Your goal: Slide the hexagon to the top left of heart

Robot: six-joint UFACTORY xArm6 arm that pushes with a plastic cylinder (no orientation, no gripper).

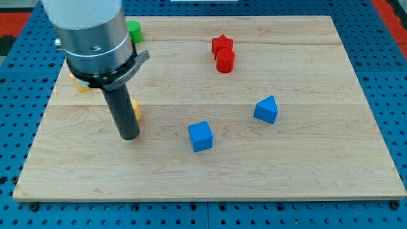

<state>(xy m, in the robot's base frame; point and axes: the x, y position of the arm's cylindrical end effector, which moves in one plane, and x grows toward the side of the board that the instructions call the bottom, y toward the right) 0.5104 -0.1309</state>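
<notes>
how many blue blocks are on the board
2. A blue cube sits low in the middle, and a blue triangular block lies up and to the view's right of it. The arm covers the board's upper left, so another could be hidden there.

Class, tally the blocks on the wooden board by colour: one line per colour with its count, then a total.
Red: 2, a red star block and a red round block
Blue: 2, a blue cube and a blue wedge-like block
Yellow: 2, both partly hidden by the arm
Green: 1, partly hidden
Total: 7
</notes>
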